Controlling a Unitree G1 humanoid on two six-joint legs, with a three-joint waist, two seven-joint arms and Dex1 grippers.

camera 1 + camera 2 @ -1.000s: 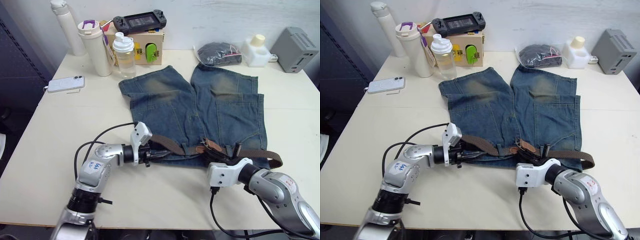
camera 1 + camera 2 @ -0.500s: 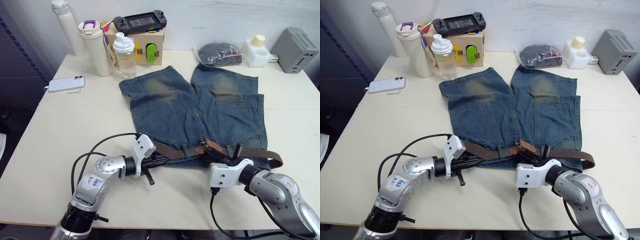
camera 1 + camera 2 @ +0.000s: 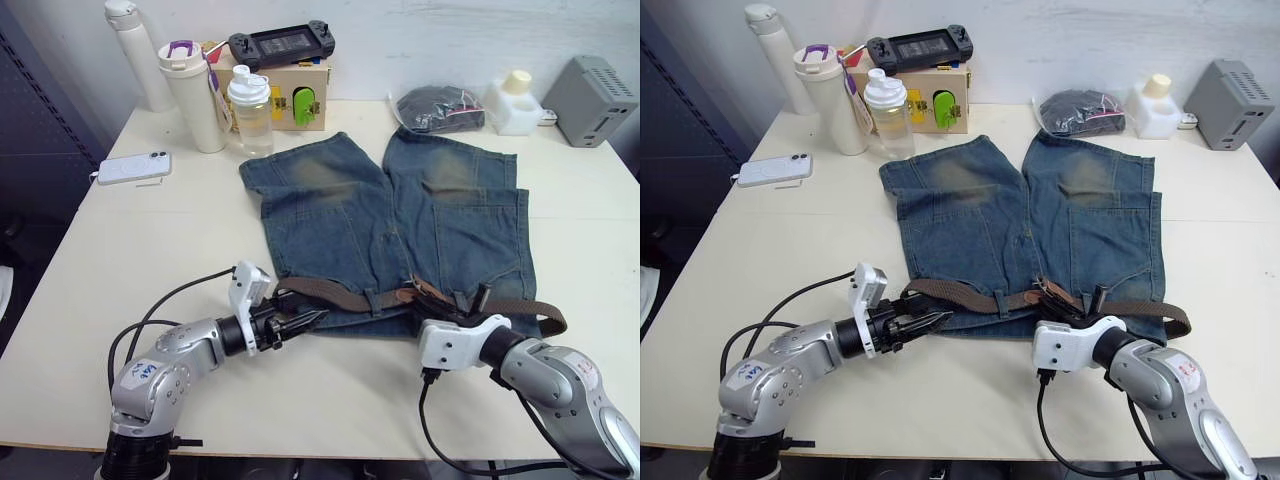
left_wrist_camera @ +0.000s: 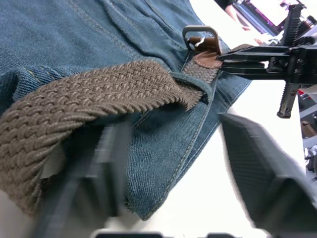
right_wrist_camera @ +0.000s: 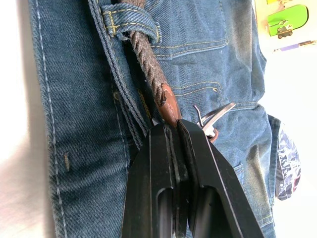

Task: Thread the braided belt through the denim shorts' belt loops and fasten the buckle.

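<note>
Already the faded blue denim shorts (image 3: 400, 220) carry the olive-brown braided belt (image 3: 330, 296) through their waistband loops (image 5: 130, 24). Right gripper (image 5: 173, 130) pinches the tan tab by the silver buckle (image 5: 214, 115) — unfastened; left gripper (image 4: 173, 148) gapes, belt just ahead.

Over the last second the left claw (image 3: 312, 320) has drawn back toward the robot and out to its left, off the waistband corner of the denim shorts (image 3: 400, 215), and now sits low over the bare surface (image 3: 330, 385) just in front of the waistband, fingers spread apart. The left end of the braided belt (image 3: 330, 293), bunched and lifted beside that claw before, now lies flatter along the waistband, its tip reaching further left.
</note>
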